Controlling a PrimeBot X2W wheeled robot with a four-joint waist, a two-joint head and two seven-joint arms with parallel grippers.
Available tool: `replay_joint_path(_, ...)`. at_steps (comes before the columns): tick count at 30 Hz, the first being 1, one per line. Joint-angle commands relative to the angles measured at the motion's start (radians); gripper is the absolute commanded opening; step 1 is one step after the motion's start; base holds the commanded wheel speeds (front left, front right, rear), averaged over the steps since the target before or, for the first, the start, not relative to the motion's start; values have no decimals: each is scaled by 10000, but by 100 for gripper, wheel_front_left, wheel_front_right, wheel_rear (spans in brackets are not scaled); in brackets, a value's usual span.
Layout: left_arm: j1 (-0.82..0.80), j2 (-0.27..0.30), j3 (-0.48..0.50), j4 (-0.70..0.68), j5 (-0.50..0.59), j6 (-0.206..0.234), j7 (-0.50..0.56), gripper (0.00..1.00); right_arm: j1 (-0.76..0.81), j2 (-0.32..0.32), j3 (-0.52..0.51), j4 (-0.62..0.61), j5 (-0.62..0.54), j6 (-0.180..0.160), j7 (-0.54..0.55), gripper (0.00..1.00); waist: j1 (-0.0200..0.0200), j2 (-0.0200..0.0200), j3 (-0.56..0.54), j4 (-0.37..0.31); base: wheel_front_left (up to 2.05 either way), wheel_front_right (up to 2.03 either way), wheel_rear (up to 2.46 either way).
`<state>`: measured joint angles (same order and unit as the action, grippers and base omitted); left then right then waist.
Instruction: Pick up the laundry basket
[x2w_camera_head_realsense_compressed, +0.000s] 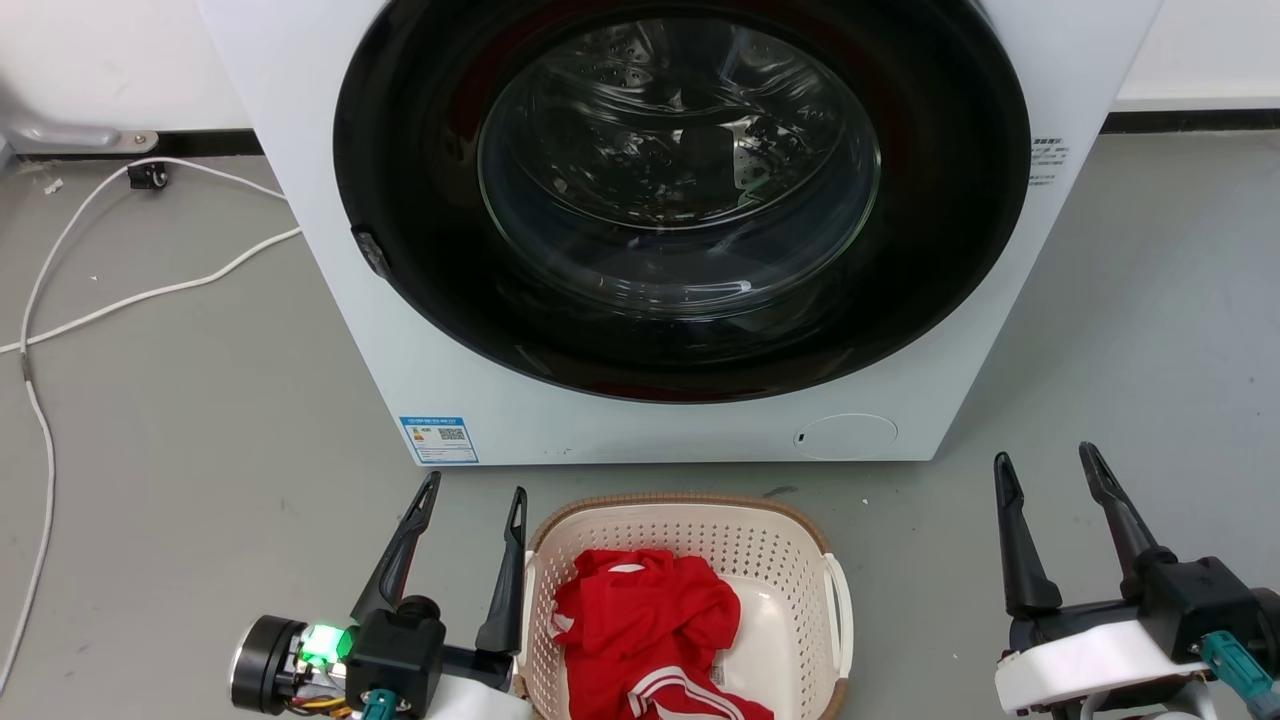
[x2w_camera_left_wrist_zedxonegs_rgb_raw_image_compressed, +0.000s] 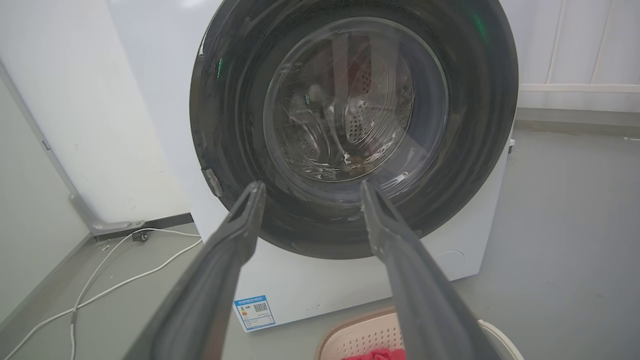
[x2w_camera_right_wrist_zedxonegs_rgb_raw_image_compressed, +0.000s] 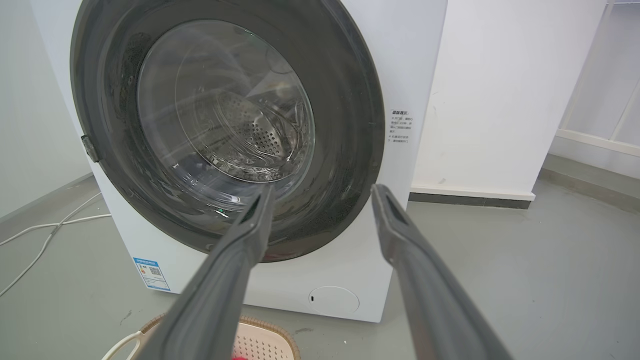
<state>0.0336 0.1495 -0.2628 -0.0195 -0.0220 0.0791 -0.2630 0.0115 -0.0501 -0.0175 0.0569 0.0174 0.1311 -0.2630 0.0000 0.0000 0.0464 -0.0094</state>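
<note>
Facing the closed washing machine (x2w_camera_head_realsense_compressed: 680, 230), the robot has the laundry basket (x2w_camera_head_realsense_compressed: 690, 500) on the floor (x2w_camera_head_realsense_compressed: 200, 450) just before the machine's base, between its two arms.

**Risks, as judged.**
- A lift begun from one side alone would likely tip the basket, and the loose red garment (x2w_camera_head_realsense_compressed: 645, 620) heaped inside could slide out.
- A lift carried forward could knock the rim against the machine front, because the gap between basket and machine is small.
- The white side handles (x2w_camera_head_realsense_compressed: 840, 605) are thin loops. A shallow or off-centre pinch could let one slip out under load.
- A finger coming down inside the rim could snag the garment.

**Pose.**
- The left gripper (x2w_camera_head_realsense_compressed: 475, 486) sits low with its fingers apart and pointing toward the machine. Its inner finger is just beside the basket's left wall, and contact cannot be told.
- The right gripper (x2w_camera_head_realsense_compressed: 1045, 455) has its fingers equally spread. It stands well apart from the right handle and holds nothing.
- Both wrist views look over the basket's far rim at the door, so neither gripper is yet aimed at a handle.
</note>
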Motion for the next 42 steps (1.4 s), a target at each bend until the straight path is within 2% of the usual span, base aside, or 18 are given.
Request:
replay_joint_path(1, 47, -26, 37, 20, 38, -48, -28, 100, 14, -2, 0, 25, 44, -7, -27, 100, 0, 0, 14, -1, 0, 0, 0)
replay_joint_path(15, -97, -225, 315, 422, -75, -407, -26, 100, -197, 0, -104, 77, 73, -5, -27, 100, 0, 0, 351, -35, 0, 0, 0)
replay_joint_path(21, -578, -331, 570, 852, -152, -697, -26, 100, -648, 0, -84, 333, -132, -7, -26, 100, 0, 0, 1198, -144, 0, 0, 0)
replay_joint_path(28, -1688, -378, 987, 1543, -235, -1020, -26, 100, -1837, 0, 67, 918, -199, -5, -24, 100, 0, 0, 3101, -238, 0, 0, 0)
replay_joint_path(32, -2611, -277, 1134, 2467, -226, -1334, -26, 100, -2657, 2, 87, 1643, -126, -7, -24, 100, 0, 0, 4227, -166, 0, 0, 0)
replay_joint_path(37, -4049, -316, 1318, 4621, -364, -1521, -26, 100, -3774, -6, 117, 3203, -92, -7, 263, 100, 0, 0, 5243, -56, 0, 0, 0)
replay_joint_path(42, -5426, -90, 1187, 6570, -306, -1747, -26, 100, -4954, 2, 207, 4802, 21, -7, 703, 100, 0, 0, 6067, 7, 0, 0, 0)
